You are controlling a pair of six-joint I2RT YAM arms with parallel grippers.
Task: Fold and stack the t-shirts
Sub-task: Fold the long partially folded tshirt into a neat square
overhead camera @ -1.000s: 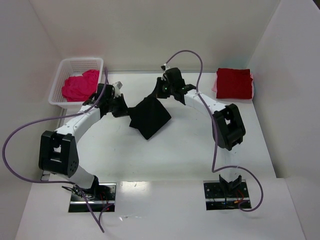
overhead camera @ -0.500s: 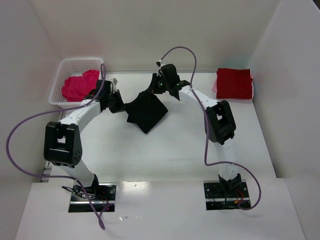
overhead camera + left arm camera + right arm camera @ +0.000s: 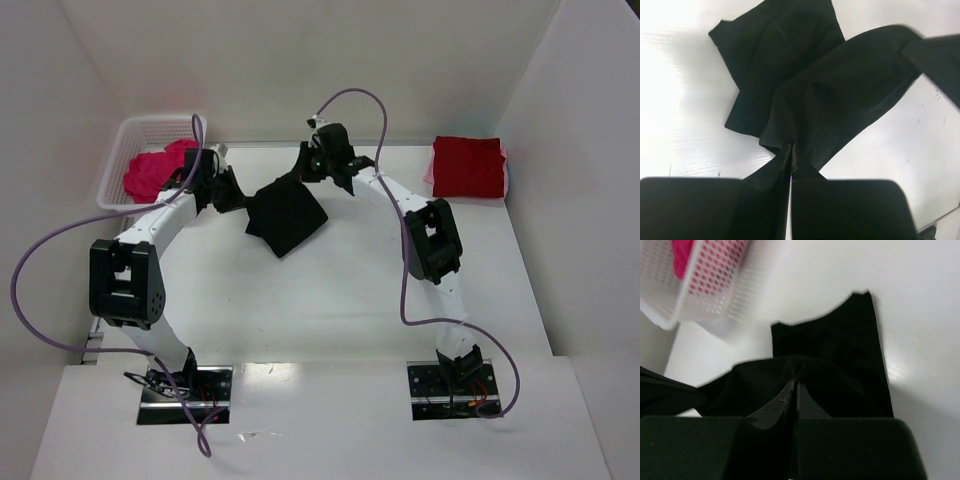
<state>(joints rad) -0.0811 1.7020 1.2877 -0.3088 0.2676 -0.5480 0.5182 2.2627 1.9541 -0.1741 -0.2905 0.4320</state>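
The black t-shirt point(image 3: 285, 215) hangs stretched between both grippers over the far middle of the table, its lower part drooping to a point. My left gripper point(image 3: 232, 196) is shut on its left edge, and the cloth point(image 3: 840, 95) spreads out from the pinched fingertips. My right gripper point(image 3: 304, 168) is shut on the shirt's upper right edge point(image 3: 805, 370). A folded dark red t-shirt point(image 3: 468, 166) lies at the far right of the table. The magenta-pink t-shirt point(image 3: 152, 170) sits crumpled in the basket.
The white mesh basket point(image 3: 122, 140) stands at the far left corner, also seen as the basket point(image 3: 710, 285) in the right wrist view. White walls close in the table on the left, back and right. Purple cables arc above both arms.
Both grippers have carried the black t-shirt a little to the left and towards the back. The shirt hangs in much the same shape.
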